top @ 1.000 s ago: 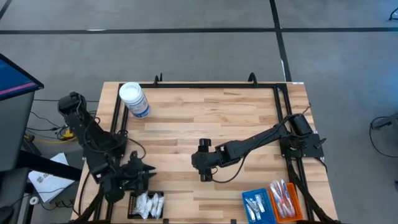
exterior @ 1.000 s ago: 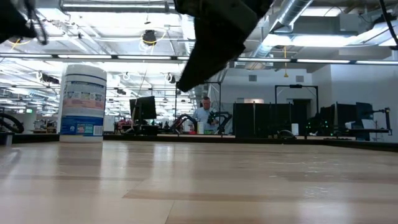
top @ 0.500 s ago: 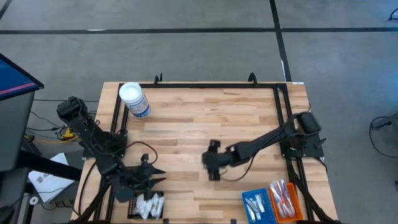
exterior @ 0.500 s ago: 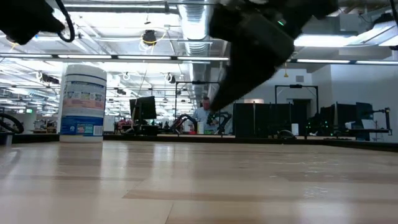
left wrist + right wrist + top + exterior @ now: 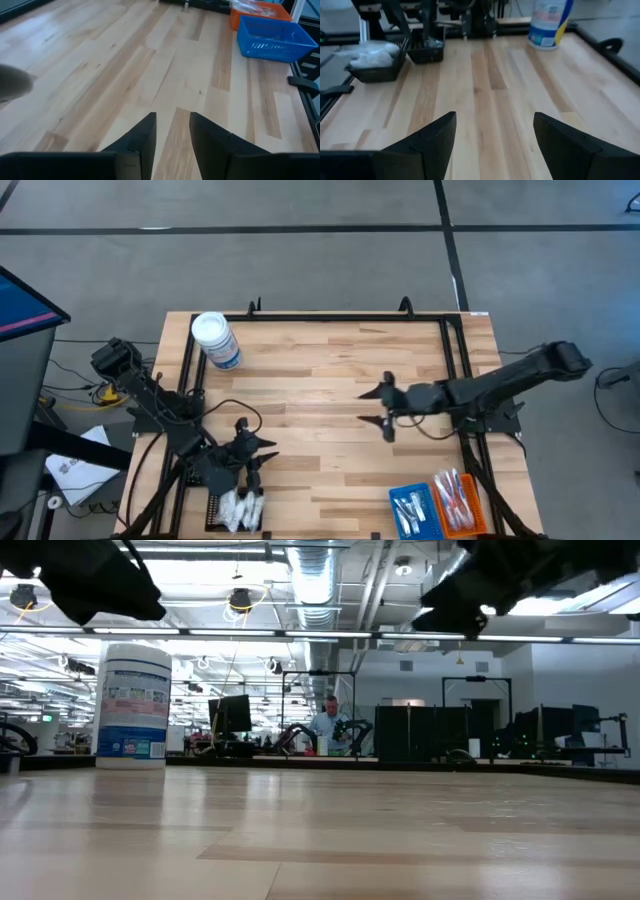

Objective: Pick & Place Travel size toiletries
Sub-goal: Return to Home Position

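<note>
White sachets (image 5: 240, 508) lie heaped in a black tray (image 5: 213, 512) at the near left; the right wrist view shows them too (image 5: 372, 54). More small toiletries lie in a blue tray (image 5: 410, 508), and red-pink toothbrushes in an orange tray (image 5: 458, 498), at the near right. My left gripper (image 5: 262, 458) hovers just beyond the black tray, fingers a small gap apart (image 5: 172, 131) with only bare wood between them. My right gripper (image 5: 370, 407) hangs over the table's middle right, wide open (image 5: 495, 135) and holding nothing.
A round white-lidded jar (image 5: 215, 340) stands upright at the far left corner, also seen in the low view (image 5: 135, 705). A black frame (image 5: 330, 316) runs along the table's edges. Bare wood lies between the two grippers. A person stands far off in the room (image 5: 325, 725).
My right gripper has drawn back from the table's middle toward the right and far edges, rising a little and levelling out, still open. My left gripper has gone from beside the black tray toward the table's right and has rolled. No toiletry has moved.
</note>
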